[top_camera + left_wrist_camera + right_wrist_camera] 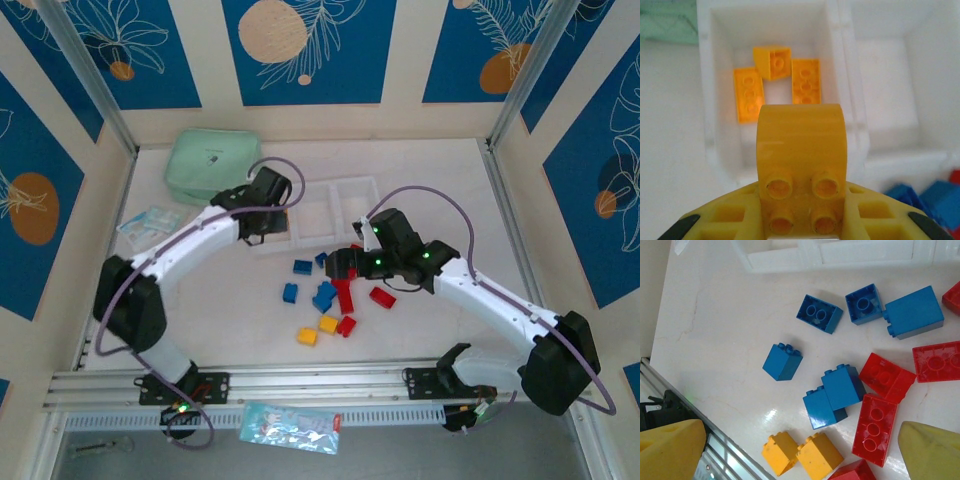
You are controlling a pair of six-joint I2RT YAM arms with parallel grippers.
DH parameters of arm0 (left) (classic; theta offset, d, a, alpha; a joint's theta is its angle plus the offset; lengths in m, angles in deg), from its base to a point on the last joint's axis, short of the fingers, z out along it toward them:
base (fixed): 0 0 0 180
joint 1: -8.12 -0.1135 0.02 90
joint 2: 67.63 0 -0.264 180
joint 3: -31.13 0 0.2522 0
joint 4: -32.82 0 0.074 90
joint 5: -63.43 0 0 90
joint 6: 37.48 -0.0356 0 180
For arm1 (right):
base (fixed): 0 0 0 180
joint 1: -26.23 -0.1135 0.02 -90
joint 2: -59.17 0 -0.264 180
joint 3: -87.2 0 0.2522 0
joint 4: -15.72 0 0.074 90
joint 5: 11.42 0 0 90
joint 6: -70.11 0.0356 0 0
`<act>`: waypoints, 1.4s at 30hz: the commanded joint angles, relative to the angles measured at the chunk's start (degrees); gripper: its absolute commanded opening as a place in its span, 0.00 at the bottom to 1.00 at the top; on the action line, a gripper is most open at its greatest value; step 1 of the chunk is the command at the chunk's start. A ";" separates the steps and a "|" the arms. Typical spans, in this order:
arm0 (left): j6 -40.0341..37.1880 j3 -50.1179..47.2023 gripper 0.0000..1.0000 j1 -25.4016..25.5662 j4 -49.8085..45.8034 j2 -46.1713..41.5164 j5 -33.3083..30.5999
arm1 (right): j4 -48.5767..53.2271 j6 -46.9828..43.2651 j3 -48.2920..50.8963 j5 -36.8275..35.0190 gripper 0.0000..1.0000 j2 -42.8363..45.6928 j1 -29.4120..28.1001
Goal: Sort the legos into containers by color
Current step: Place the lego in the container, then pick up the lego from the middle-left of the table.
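My left gripper (801,220) is shut on a yellow-orange lego (801,150), held over the near wall of the white tray's (846,75) left compartment. Three yellow legos (748,94) lie inside that compartment; the middle one looks bare. From above, the left gripper (268,222) sits at the tray's (352,183) left end. My right gripper (800,432) hangs open above the loose pile: blue legos (782,361), red legos (875,429) and two yellow legos (820,456) on the table. In the top view the right gripper (345,265) is over the red legos (345,296).
A mint green zip pouch (212,162) lies behind the tray at the left. A plastic packet (152,220) rests by the left wall, and another packet (290,425) lies below the rail (320,380) at the near edge.
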 commanded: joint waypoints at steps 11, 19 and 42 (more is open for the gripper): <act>-6.33 16.71 0.50 -5.50 -3.60 16.80 1.56 | -1.36 -0.31 -2.41 0.70 0.99 -1.40 2.12; -6.32 12.74 0.55 -5.27 -3.48 8.01 5.39 | -0.07 -1.87 -2.76 1.75 0.99 -1.82 4.74; 16.66 -25.25 0.64 19.82 -2.06 -20.42 11.21 | 6.27 1.62 6.07 1.98 0.99 -1.14 -1.88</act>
